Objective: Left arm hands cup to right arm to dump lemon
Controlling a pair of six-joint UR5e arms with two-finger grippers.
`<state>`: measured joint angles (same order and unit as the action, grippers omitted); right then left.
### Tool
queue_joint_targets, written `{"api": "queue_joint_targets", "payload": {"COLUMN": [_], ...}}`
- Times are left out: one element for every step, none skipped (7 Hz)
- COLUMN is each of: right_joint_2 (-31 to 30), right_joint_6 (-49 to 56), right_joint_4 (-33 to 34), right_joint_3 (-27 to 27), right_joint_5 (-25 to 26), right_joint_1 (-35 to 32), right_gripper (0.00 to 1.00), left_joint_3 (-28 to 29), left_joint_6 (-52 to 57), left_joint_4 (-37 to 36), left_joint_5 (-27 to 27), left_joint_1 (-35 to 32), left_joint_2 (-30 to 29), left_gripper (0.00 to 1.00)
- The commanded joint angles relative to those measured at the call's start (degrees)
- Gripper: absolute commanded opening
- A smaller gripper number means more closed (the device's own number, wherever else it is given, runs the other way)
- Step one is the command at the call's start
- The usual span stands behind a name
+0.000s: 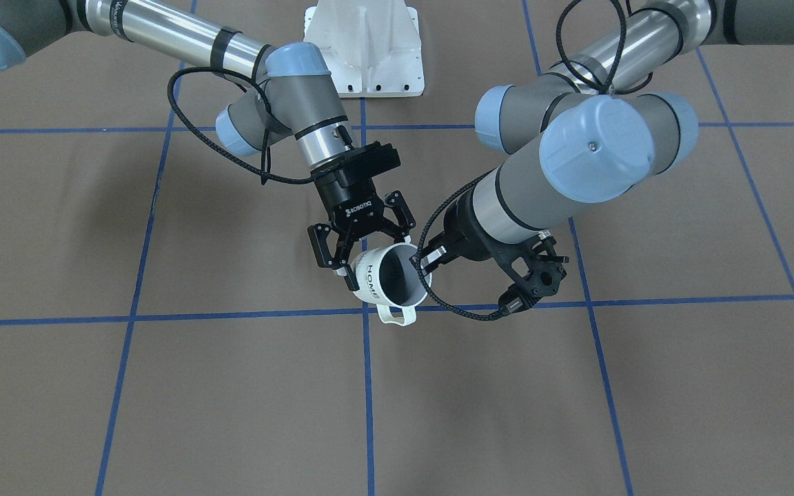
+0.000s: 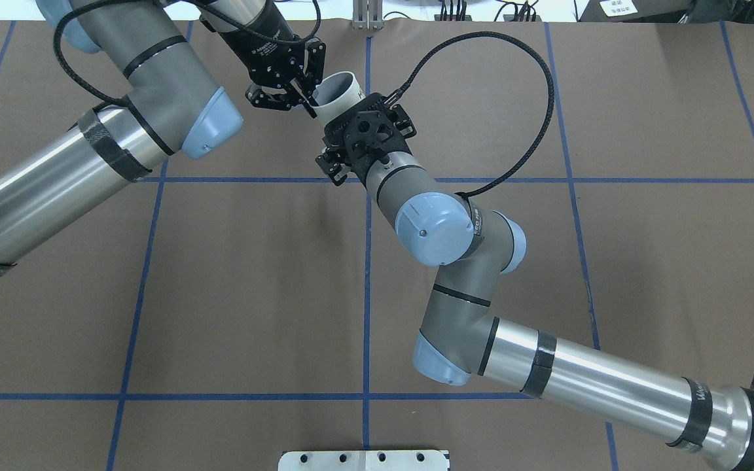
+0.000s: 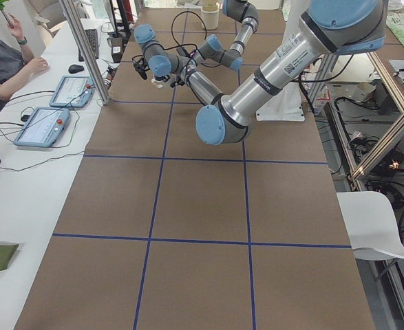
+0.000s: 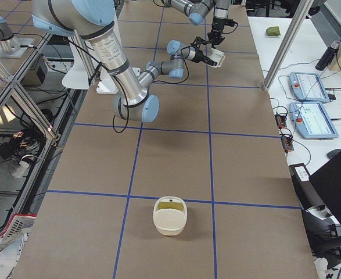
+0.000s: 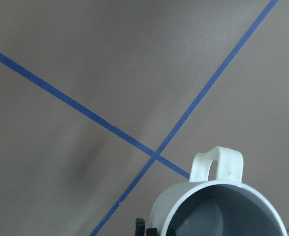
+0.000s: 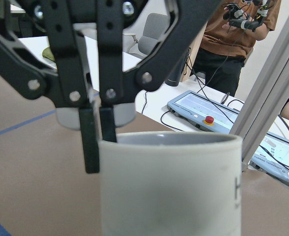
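The white cup (image 1: 369,279) with "HOME" lettering hangs in the air over the table's far middle, tilted, with its handle (image 1: 397,315) pointing down. My left gripper (image 1: 423,260) is shut on the cup's rim, one finger inside and one outside; the right wrist view shows this pinch (image 6: 99,135). My right gripper (image 1: 378,258), marked ROBOTIQ, is open, and its fingers straddle the cup's body. The cup also shows from overhead (image 2: 341,88) and in the left wrist view (image 5: 218,211), where its inside looks grey. No lemon shows in any view.
A cream bin (image 4: 170,215) with a yellowish inside stands on the table toward the robot's right end. The white base plate (image 1: 364,48) sits between the arms. Operators and tablets (image 3: 67,91) are at the side table beyond the far edge.
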<state>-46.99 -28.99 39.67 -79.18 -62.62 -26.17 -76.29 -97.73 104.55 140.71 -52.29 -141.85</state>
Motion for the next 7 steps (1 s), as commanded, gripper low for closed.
{"api": "queue_joint_targets", "payload": {"right_joint_2": [-3.70,-4.68,-5.91,-6.97,-8.63,-11.95,-13.38], "right_joint_6": [0.08,0.08,0.08,0.16,0.16,0.25,0.25], "right_joint_4": [-0.03,-0.03,-0.03,-0.03,0.23,0.67,2.50], "right_joint_3": [-5.08,-7.03,-8.61,-10.02,-13.25,-18.59,-22.74], "right_joint_5": [0.04,0.04,0.30,1.61,1.88,1.36,-0.73], "right_joint_1": [1.02,2.07,3.21,4.27,4.89,5.16,4.55], "right_gripper": [0.98,0.98,0.98,0.98,0.98,0.98,0.98], "left_joint_3": [0.00,0.00,0.00,0.00,0.00,0.00,0.09], "left_joint_6": [0.00,0.00,0.00,0.00,0.09,0.17,0.35], "left_joint_4": [0.04,0.04,0.12,0.12,0.12,0.04,-0.05], "left_joint_5": [0.00,-0.35,-0.35,-0.35,-0.35,-0.96,-1.66], "left_joint_1": [0.00,0.00,0.00,0.00,0.00,0.00,0.09], "left_joint_2": [0.00,0.00,-0.09,0.00,0.00,0.00,0.00], "left_gripper": [0.00,0.00,0.00,0.00,0.00,0.00,0.00]}}
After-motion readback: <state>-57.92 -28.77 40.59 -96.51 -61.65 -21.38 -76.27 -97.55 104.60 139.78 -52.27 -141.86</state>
